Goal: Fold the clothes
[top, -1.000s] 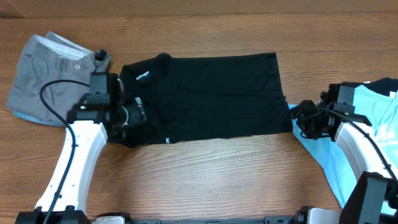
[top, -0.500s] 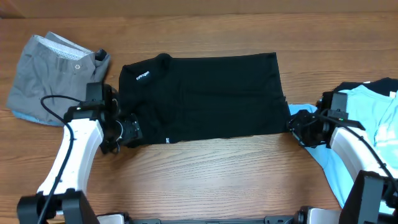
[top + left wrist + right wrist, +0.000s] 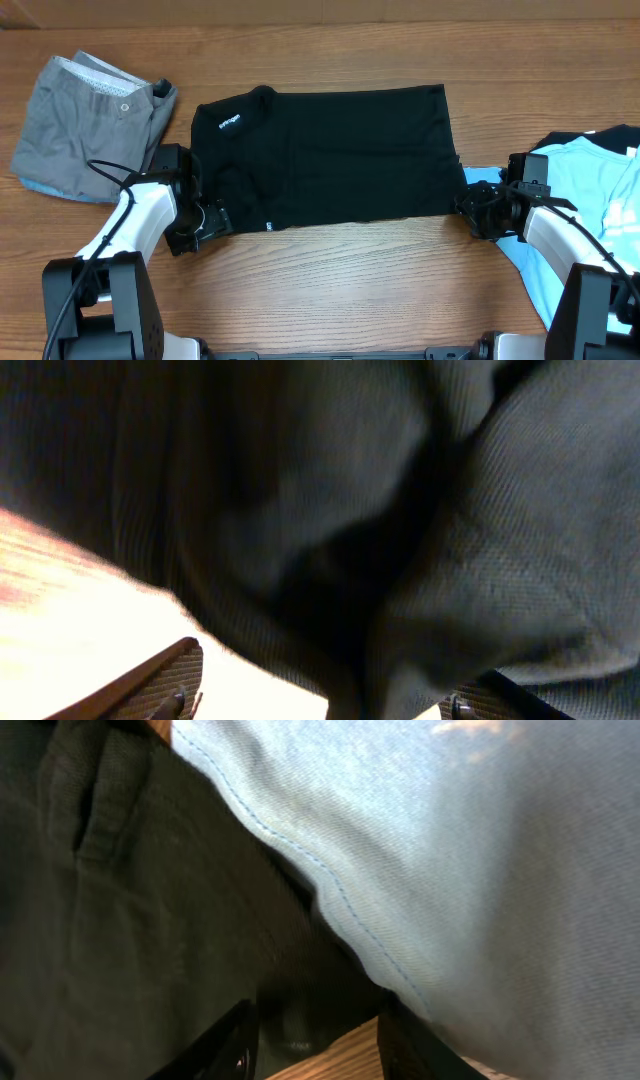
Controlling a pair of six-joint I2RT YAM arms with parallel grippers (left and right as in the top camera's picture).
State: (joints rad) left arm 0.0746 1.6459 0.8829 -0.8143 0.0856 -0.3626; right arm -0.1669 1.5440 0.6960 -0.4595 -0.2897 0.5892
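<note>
Plain black short-sleeved cotton T-shirt (image 3: 340,150) lies flat mid-table as a wide rectangle, collar end to the left, small white neck print (image 3: 231,123) facing up.

Left gripper (image 3: 210,218) sits at the shirt's lower-left corner, touching the hem edge. In the left wrist view the fingers (image 3: 160,685) are spread wide, with black cloth bunched across the gap and a strip of bare wooden table (image 3: 90,620) beside it. No pinch on the cloth.

Right gripper (image 3: 468,203) is at the shirt's lower-right corner, right where the black hem meets the light blue T-shirt (image 3: 585,200). In the right wrist view its fingers (image 3: 225,1040) stand at a narrower gap, parted, with wood visible between them. Black fabric is on one side and the blue stitched hem (image 3: 330,890) overlaps it on the other. Nothing clamped.

Grey buttoned fabric shorts (image 3: 85,125) are crumpled at the far-left corner, close to the left gripper.
</note>
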